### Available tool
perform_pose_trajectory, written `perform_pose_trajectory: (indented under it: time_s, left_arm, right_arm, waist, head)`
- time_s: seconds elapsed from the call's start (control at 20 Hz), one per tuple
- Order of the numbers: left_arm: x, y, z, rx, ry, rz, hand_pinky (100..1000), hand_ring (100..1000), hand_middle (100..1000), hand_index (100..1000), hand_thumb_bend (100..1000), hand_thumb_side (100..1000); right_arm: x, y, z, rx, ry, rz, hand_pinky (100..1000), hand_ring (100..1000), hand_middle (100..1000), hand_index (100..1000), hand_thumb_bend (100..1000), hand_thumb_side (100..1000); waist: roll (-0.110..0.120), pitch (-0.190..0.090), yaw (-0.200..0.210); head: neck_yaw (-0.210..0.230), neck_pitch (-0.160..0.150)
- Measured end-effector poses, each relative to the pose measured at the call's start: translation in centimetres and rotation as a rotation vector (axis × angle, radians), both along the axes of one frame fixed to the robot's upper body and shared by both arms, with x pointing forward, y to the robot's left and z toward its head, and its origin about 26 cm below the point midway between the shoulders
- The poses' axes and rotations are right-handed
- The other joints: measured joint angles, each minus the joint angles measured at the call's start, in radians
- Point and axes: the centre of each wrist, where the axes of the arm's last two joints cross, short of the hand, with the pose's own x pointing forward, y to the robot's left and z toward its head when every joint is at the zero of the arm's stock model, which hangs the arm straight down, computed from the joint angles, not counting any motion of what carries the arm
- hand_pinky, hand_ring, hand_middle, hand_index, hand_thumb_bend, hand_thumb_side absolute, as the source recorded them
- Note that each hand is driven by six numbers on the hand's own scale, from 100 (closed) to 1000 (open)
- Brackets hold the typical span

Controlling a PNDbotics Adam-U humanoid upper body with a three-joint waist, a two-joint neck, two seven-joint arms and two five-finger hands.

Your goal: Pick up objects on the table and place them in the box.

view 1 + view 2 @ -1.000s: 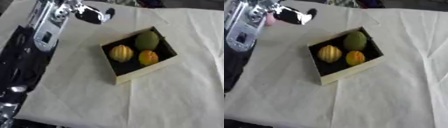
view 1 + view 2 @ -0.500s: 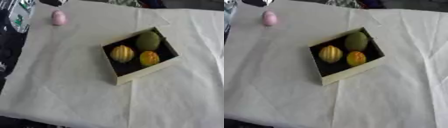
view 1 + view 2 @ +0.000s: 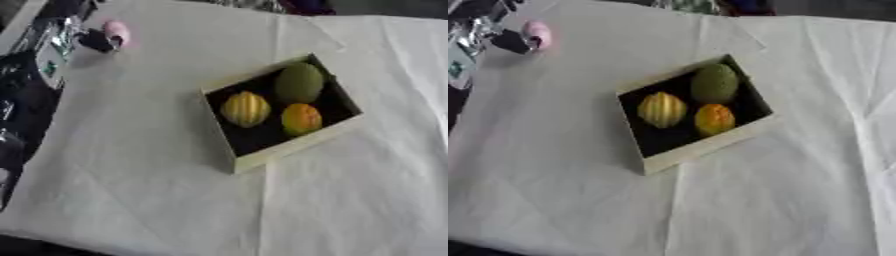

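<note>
One open box (image 3: 262, 159) sits on the cloth-covered surface (image 3: 175, 200), holding three fruit-like objects: one green (image 3: 299, 83), one yellow with stripes (image 3: 246, 109) and one orange (image 3: 301, 119). A single pink object (image 3: 117, 33) lies outside the box near the far left corner. One robot hand (image 3: 94, 41), the left, shows at that corner, just beside the pink object.

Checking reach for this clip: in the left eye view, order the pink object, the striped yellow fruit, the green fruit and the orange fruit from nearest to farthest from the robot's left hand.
1. Pink object: right beside the left hand, far left corner.
2. Striped yellow fruit: box's left side.
3. Green fruit and orange fruit: box's far and right parts, too close to call.
</note>
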Motion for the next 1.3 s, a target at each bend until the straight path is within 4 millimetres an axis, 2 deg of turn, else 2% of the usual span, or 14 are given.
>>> perform_pose_trajectory:
  time_s: [0.05,0.1,0.15,0.25,0.35,0.5,0.65,0.8,0.95,1.1,1.3]
  left_arm:
    - [0.0,0.1,-0.1,-0.004,-0.001,0.011,790,818,743,881,371,189]
    - [0.1,0.2,-0.3,-0.007,-0.002,0.021,782,809,732,856,318,173]
    - [0.1,0.3,-0.4,-0.009,-0.003,0.028,756,785,702,805,264,153]
    - [0.1,0.4,-0.4,-0.018,-0.015,0.037,701,730,636,702,211,100]
    - [0.1,0.4,-0.5,-0.025,-0.030,0.038,678,699,606,620,159,100]
    - [0.1,0.4,-0.4,-0.026,-0.057,0.028,664,680,590,586,110,100]
    - [-0.1,-0.4,0.6,0.002,-0.113,-0.026,664,670,585,565,116,100]
    - [-0.8,-2.4,2.8,0.075,-0.201,-0.143,663,675,588,565,171,100]
    - [-2.5,-5.4,5.4,0.175,-0.301,-0.300,663,679,591,568,220,100]
    - [-5.4,-9.2,7.7,0.267,-0.393,-0.487,662,675,586,569,216,100]
    - [-10.1,-14.1,9.4,0.318,-0.466,-0.746,662,673,585,572,224,100]
  right_arm:
    - [0.0,0.0,0.0,-0.002,0.002,0.002,910,758,689,769,100,682]
    - [0.0,0.1,-0.1,-0.002,0.004,0.004,910,758,689,769,100,683]
    - [0.0,0.2,-0.2,-0.002,0.006,0.006,910,758,689,769,100,683]
    - [0.1,0.2,-0.2,-0.004,0.008,0.006,910,758,689,769,100,684]
    - [0.1,0.3,-0.1,-0.004,0.008,0.009,910,758,690,770,100,684]
    - [0.1,0.5,-0.2,-0.001,0.011,0.013,910,758,690,770,100,683]
    - [0.1,0.4,-0.4,-0.001,0.016,0.011,909,759,689,770,100,681]
    - [0.0,0.3,-0.5,-0.001,0.020,0.008,909,759,689,770,100,679]
    - [0.0,0.3,-0.6,0.000,0.023,0.006,909,759,689,770,100,675]
    - [-0.1,0.2,-0.7,0.003,0.021,0.001,909,760,689,771,100,673]
    - [-0.1,0.1,-0.8,0.005,0.023,-0.002,909,760,689,771,100,672]
  waist:
    - [0.000,0.002,0.000]
    - [0.000,0.005,-0.001]
    - [0.000,0.009,-0.001]
    - [0.000,0.011,-0.002]
    - [0.000,0.011,-0.002]
    - [0.000,0.011,-0.001]
    - [0.000,0.011,0.006]
    - [0.000,0.011,0.015]
    - [0.000,0.010,0.022]
    - [0.000,0.007,0.028]
    - [0.000,-0.012,0.035]
  head:
    - [0.006,-0.002]
    - [0.010,-0.004]
    - [0.014,-0.006]
    - [0.018,-0.011]
    - [0.018,-0.011]
    - [0.018,-0.011]
    - [0.014,-0.011]
    - [0.002,-0.008]
    - [-0.012,-0.001]
    - [-0.021,0.002]
    - [-0.034,0.010]
